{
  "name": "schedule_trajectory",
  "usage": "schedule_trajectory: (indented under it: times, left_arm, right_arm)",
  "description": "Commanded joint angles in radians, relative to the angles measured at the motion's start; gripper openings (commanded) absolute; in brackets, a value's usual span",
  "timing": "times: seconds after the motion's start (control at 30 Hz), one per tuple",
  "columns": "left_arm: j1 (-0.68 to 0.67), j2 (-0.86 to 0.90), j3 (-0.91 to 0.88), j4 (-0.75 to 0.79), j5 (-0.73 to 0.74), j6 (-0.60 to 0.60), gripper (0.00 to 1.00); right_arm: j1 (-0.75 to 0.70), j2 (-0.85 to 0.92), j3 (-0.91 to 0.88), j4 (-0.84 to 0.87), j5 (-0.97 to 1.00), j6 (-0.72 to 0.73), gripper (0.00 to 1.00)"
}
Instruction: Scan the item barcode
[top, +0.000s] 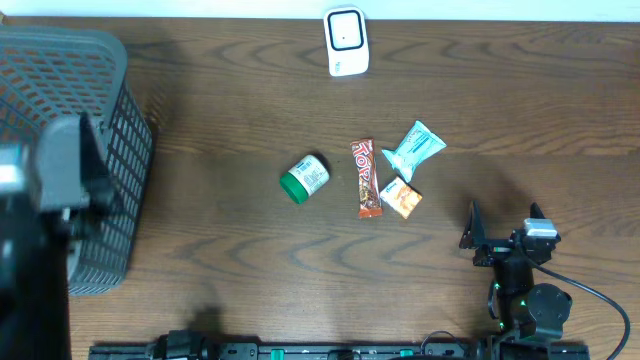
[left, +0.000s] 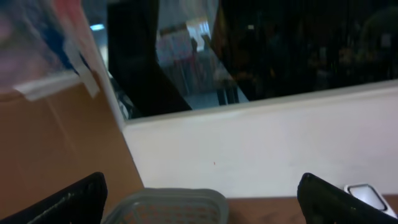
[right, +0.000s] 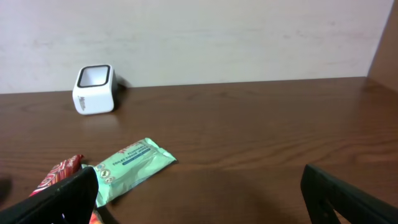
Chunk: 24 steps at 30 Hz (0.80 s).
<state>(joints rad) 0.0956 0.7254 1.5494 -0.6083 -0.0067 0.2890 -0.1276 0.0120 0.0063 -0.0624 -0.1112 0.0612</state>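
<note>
**Jaws wide, goods untouched on the worktop**

Both arms have their jaws spread and hold nothing. The right gripper (top: 503, 225) sits low at the near-right of the dark wooden worktop (top: 220, 230). The left gripper (left: 200, 196) hangs over the rim of the grey mesh basket (top: 115, 150). At centre lie a green-lidded white jar (top: 305, 178), a red-brown snack bar (top: 366, 178), a mint-green packet (top: 413, 150) and a small orange sachet (top: 402, 198), well apart from the white boxy barcode scanner (top: 346, 42) by the far wall.

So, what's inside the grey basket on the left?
No item shows in the visible far part of the grey mesh basket. The left arm hangs over most of it in the overhead view, so the rest of the inside is hidden.
</note>
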Motion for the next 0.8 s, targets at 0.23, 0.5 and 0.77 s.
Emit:
schedule_trajectory:
  times: [0.23,0.5,0.77]
  left_arm:
    - [0.005,-0.173,0.006,0.026,-0.001,-0.044,0.98]
    - [0.005,-0.185,0.013,0.052,-0.001,-0.204,0.98]
    - [0.005,-0.212,0.013,0.045,-0.001,-0.275,0.98]
  right_arm:
    - [0.011,-0.005,-0.001,-0.003,0.001,0.013,0.99]
    - [0.011,-0.005,-0.001,-0.003,0.001,0.013,0.99]
    - [0.011,-0.005,-0.001,-0.003,0.001,0.013,0.99]
